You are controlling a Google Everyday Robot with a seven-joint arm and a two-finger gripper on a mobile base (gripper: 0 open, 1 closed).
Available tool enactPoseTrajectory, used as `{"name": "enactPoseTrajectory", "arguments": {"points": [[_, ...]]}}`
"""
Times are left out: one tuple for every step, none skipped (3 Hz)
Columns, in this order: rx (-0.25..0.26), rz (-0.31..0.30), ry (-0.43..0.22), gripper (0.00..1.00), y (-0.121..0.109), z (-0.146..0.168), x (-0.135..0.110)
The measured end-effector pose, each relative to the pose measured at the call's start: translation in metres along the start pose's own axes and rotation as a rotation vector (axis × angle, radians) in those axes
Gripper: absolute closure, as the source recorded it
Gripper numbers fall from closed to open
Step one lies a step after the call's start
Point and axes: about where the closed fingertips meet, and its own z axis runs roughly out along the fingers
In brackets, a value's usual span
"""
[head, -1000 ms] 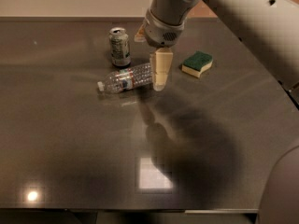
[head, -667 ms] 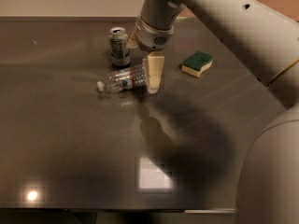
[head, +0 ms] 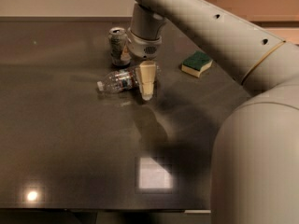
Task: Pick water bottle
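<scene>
Gripper [head: 136, 68] positioned over lying water bottle [head: 117, 80] | fingers [head: 147, 78] spread astride it, nothing gripped | risk: round bottle could be squeezed out sideways.

Matt tool [head: 136, 77] over clear-plastic bottle [head: 119, 80] — glossy table [head: 65, 148]

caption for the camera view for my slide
Open tool straddles the water bottle lying on the dark table, can behind it, green sponge off to one side.

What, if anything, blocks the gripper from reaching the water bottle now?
Nothing that shows, so probably yes: the gripper hangs over the lying water bottle, one finger in front, one behind. The can stands close behind the far finger, not between.
</scene>
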Motion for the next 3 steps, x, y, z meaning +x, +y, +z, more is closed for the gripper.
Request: {"name": "enactPoseTrajectory", "arguments": {"points": [[-0.017,0.024,0.007,0.19,0.003,0.008,0.007],[-0.022,0.038,0.015,0.42,0.007,0.009,0.014],[0.0,0.049,0.007,0.65,0.01,-0.007,0.02]]}}
